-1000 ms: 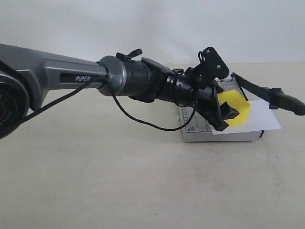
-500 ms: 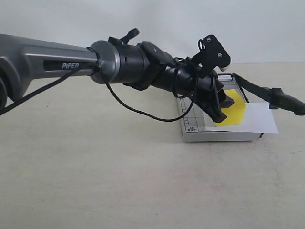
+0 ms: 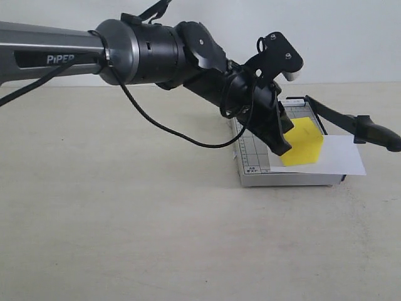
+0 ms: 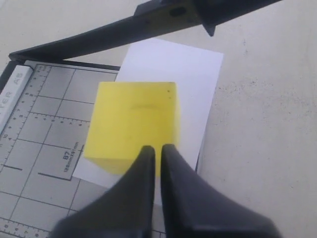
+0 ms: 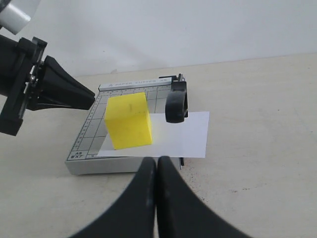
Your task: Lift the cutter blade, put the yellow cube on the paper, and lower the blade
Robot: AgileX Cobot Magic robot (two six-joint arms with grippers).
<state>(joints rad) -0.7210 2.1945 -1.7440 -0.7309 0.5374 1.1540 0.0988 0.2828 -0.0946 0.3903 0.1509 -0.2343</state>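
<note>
The yellow cube rests on the white paper, which lies on the grey gridded trimmer base. The cutter blade is raised, and its thick handle hangs over the paper's far side. My left gripper hovers just off the cube's near face, shut and holding nothing. My right gripper is shut and empty, low in front of the trimmer; the exterior view does not show it.
The trimmer stands on a plain beige table with a white wall behind. The left arm's black wrist and cable stretch over the table to the left of the trimmer.
The left gripper let go of the yellow cube, which now sits on the paper. The arm rose and drew back to the left, and its fingers came together.
</note>
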